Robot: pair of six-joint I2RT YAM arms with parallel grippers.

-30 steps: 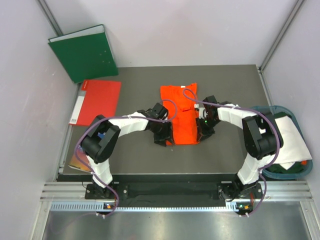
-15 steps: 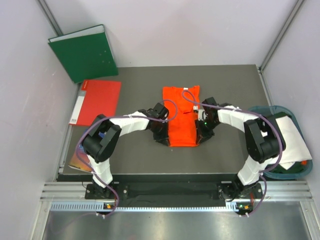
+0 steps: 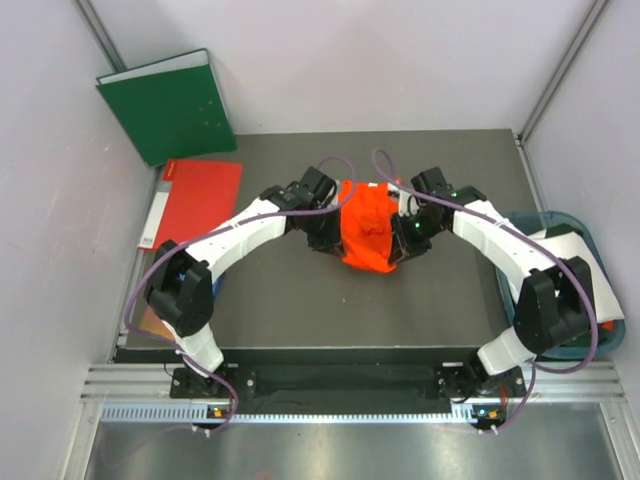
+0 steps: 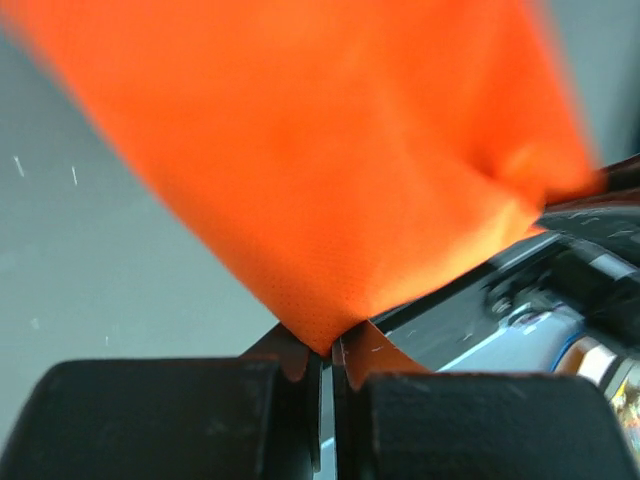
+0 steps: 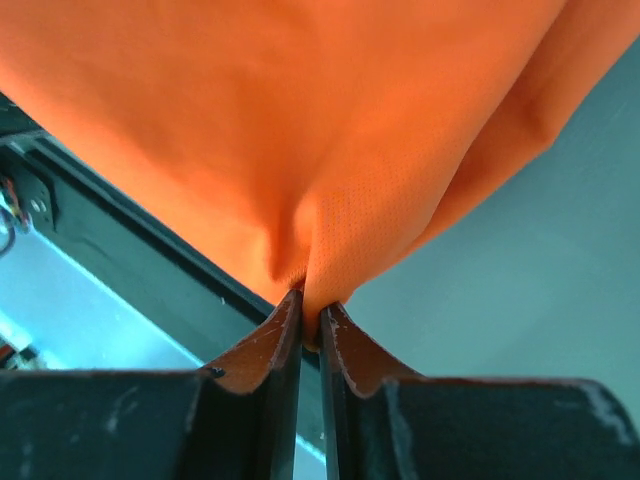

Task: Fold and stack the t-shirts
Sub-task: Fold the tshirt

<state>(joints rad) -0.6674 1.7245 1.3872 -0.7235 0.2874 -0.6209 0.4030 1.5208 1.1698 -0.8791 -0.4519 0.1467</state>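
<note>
The dark grey table fills the middle of the overhead view, with my two arms reaching out over it from its near edge. At the far left, a green binder stands tilted against the wall, off the table's far corner. Just near of it, a red folder lies flat on the left edge of the table. On the right side, beyond the table edge, sits a blue-green basket, and a white t-shirt is draped across it, covering most of its opening.

The orange t-shirt is in the middle of the table, a little toward the far side, folded and held fairly smooth between my two tools. It is well apart from the folder and from the basket. I cannot tell whether its lower edge touches the table.

My left tool is clamped on the left side of the orange cloth. In the left wrist view the fingers are pressed almost together, with a pinch of the fabric caught at their tips and the rest spreading away above. My right tool grips the right side of the same shirt. Its two fingers are closed on a fold of the cloth, which fans out above them, with grey table showing on the right.
</note>
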